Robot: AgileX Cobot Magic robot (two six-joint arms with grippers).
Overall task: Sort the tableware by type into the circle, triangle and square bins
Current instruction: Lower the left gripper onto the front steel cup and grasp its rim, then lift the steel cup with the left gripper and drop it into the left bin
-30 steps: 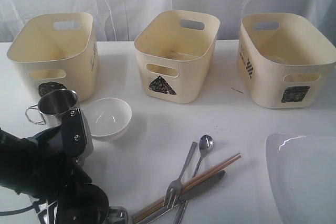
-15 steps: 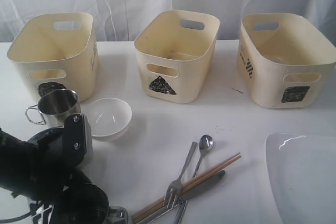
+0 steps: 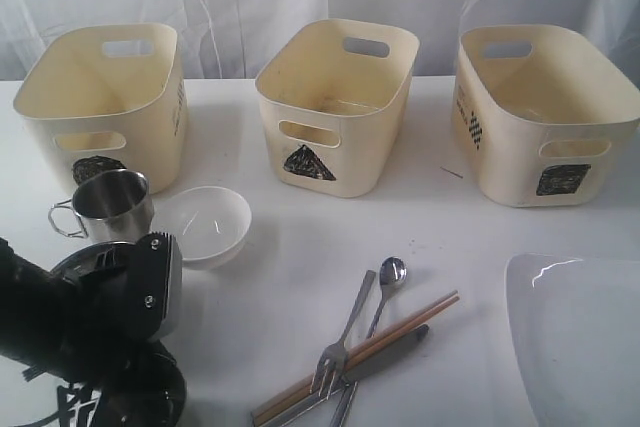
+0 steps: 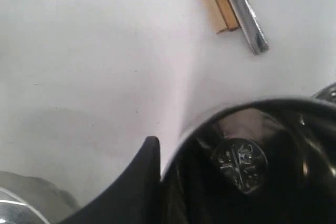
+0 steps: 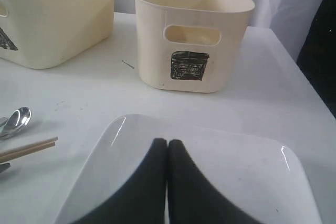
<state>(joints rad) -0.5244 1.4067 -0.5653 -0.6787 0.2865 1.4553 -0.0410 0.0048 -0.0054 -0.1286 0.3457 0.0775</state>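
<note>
My left gripper (image 4: 165,156) is shut on the rim of a shiny black bowl (image 4: 252,166); one black finger (image 4: 147,156) lies outside the rim. In the exterior view that bowl (image 3: 145,392) sits dark under the left arm at the front left. The steel mug (image 3: 112,205) and small white bowl (image 3: 208,224) stand behind it. Fork (image 3: 340,342), spoon (image 3: 388,277), knife (image 3: 385,355) and chopsticks (image 3: 400,325) lie crossed in front. My right gripper (image 5: 167,142) is shut and empty above the white plate (image 5: 236,166). Circle bin (image 3: 100,97), triangle bin (image 3: 335,107) and square bin (image 3: 545,112) line the back.
The white plate (image 3: 580,337) fills the front right corner of the white table (image 3: 430,227). A white curtain hangs behind the bins. More steel (image 4: 21,203) shows at the edge of the left wrist view. A chopstick end (image 4: 220,9) and a steel handle (image 4: 244,14) lie near the held bowl.
The left arm has moved down slightly and its gripper has closed on the bowl. The steel rim seen beside it near the cutlery is out of sight now. The right side is unchanged.
</note>
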